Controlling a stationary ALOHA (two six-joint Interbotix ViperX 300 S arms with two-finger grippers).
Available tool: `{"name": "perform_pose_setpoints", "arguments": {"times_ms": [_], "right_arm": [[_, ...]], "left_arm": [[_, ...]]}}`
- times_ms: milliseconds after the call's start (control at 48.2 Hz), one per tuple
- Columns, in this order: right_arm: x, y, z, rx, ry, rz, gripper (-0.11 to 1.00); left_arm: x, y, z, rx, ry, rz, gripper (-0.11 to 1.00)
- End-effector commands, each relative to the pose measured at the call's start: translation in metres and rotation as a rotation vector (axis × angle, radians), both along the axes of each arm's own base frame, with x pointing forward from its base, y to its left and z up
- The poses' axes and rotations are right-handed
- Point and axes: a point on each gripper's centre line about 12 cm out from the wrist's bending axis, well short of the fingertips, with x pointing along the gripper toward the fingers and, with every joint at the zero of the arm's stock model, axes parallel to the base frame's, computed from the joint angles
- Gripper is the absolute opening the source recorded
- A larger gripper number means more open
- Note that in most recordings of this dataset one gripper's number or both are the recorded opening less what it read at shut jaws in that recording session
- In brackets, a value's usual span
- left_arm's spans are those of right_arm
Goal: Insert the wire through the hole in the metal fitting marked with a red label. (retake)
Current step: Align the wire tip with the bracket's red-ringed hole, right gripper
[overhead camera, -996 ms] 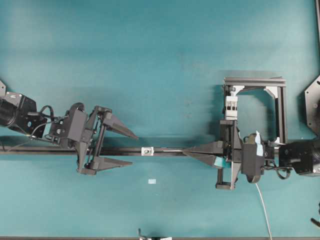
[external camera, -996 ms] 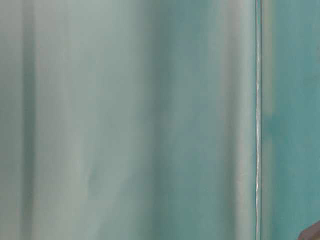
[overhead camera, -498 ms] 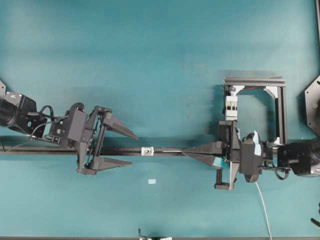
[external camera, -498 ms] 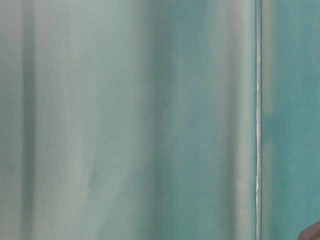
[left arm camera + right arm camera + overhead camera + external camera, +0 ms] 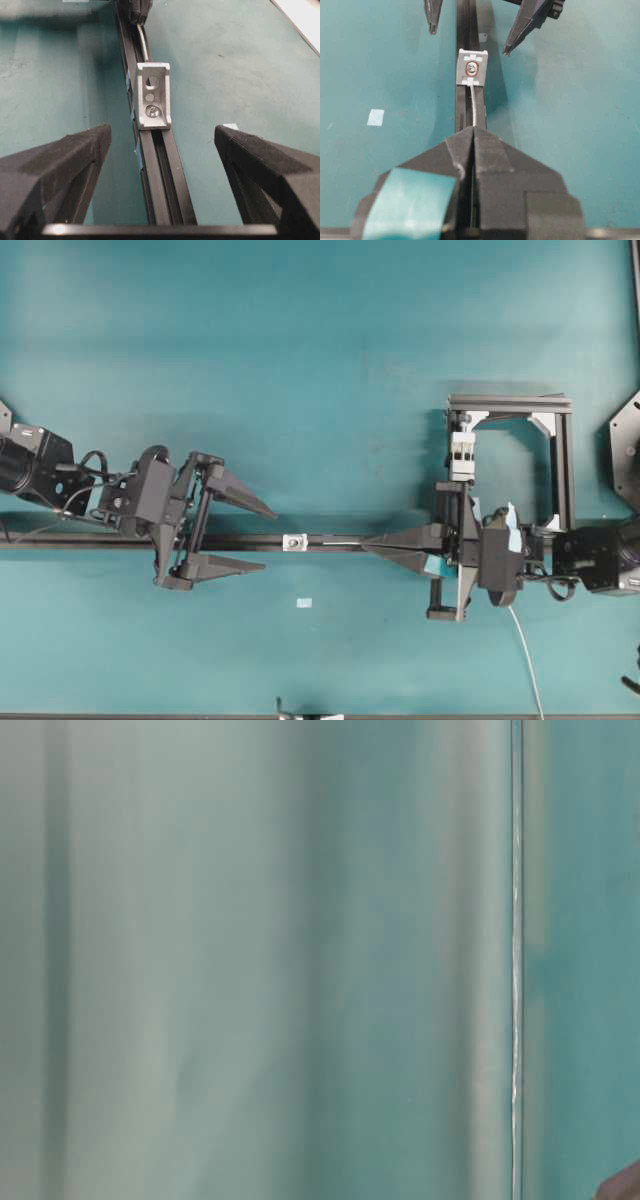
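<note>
Two arms face each other along a black rail [image 5: 330,542] on the teal tabletop [image 5: 300,360] in the overhead view; the metal fitting [image 5: 294,541] sits on the rail between them. The left gripper [image 5: 255,537] straddles the rail, fingers spread wide and empty. The right gripper [image 5: 368,545] is pinched closed on the wire [image 5: 335,540], whose tip stops just short of the fitting.

Table-level view shows only blur.

Left wrist view: the bracket's upright face has holes — no tip pokes through.

Right wrist view: the wire points to just below the red-ringed hole [image 5: 471,67]. Thin and springy, it probably buckles easily, so gripping close to the tip looks wisest.
</note>
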Motion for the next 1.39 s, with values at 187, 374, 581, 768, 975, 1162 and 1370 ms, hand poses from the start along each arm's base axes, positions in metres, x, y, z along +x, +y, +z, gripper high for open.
{"name": "perform_pose_setpoints", "arguments": {"times_ms": [187,374,581,768,975,1162,1370], "right_arm": [[0.007,0.002,0.006,0.01,-0.032,-0.008,0.01],[0.009,0.0,0.005,0.009,-0.032,-0.016,0.01],[0.012,-0.001,0.005,0.01,-0.036,-0.024,0.01],[0.014,-0.001,0.006,0.007,-0.039,-0.025,0.01],[0.016,-0.001,0.006,0.007,-0.04,-0.026,0.01],[0.019,0.0,0.005,0.007,-0.04,-0.03,0.01],[0.02,-0.001,0.005,0.005,-0.042,-0.032,0.01]], "left_arm": [[0.004,0.0,0.006,-0.005,-0.027,0.004,0.57],[0.004,0.0,0.006,-0.003,-0.026,0.004,0.57],[0.004,0.0,0.006,-0.003,-0.026,0.002,0.57],[0.004,0.0,0.006,-0.001,-0.025,0.004,0.57],[0.004,0.0,0.006,0.005,-0.026,0.001,0.57],[0.004,0.0,0.005,0.009,-0.024,0.001,0.57],[0.004,0.0,0.006,0.009,-0.026,-0.001,0.57]]}}
